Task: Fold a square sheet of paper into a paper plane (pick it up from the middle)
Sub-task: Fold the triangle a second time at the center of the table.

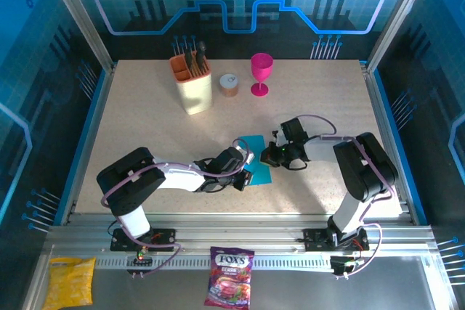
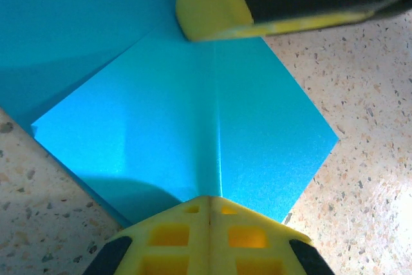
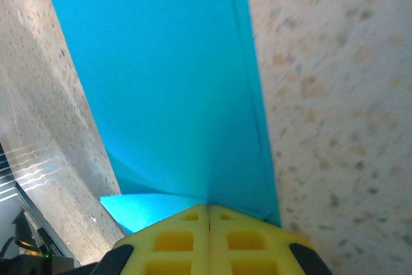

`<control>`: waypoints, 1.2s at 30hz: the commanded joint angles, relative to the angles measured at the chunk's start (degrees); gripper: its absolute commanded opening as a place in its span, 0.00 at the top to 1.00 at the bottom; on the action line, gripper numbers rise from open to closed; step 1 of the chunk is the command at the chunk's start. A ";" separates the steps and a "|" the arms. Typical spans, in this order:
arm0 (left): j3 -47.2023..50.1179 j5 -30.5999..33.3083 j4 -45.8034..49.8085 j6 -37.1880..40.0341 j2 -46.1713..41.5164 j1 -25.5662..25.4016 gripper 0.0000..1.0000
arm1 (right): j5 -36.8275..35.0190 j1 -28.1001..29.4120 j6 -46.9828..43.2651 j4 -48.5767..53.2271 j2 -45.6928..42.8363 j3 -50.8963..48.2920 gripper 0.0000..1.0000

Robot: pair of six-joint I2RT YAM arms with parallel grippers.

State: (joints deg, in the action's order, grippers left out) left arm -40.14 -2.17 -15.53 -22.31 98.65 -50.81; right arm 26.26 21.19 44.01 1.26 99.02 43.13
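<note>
Cool blue glow on the enclosure walls, and the table is evenly lit from overhead with only soft, short shadows. On the left wrist view the picture is sharp: a pale sheen crosses the left half of the square sheet of paper, dark shadow at its near edge, white glare near right. On the right wrist view the speckled tabletop on the right is smeared out of focus, with streaky reflections near left.

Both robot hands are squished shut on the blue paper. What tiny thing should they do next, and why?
Probably slide the left gripper forward along the centre crease to press it sharp. Its shut tips sit at the crease's near end on the square sheet of paper, which is only partly folded, while the shut right gripper rests on the sheet too, likely pinning it.
</note>
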 commanded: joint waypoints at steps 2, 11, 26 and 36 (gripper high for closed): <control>0.59 -1.33 8.50 1.10 2.20 -0.87 1.00 | -6.32 -4.56 -2.76 2.20 2.70 1.62 1.00; 0.16 -1.34 9.07 1.21 1.99 -1.10 1.00 | -5.24 -9.83 -4.36 3.58 -2.77 -0.93 1.00; -0.51 -1.06 9.63 1.02 1.72 -1.22 1.00 | -7.35 2.72 0.63 1.81 -7.66 -1.62 1.00; -6.66 -2.13 14.91 0.63 -4.55 -1.22 1.00 | -8.67 3.42 1.46 -0.86 -0.31 -2.86 1.00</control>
State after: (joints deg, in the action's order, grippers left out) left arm -43.59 -2.72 -6.22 -22.33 96.95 -51.70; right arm 19.57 24.38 45.01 -0.14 96.55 41.60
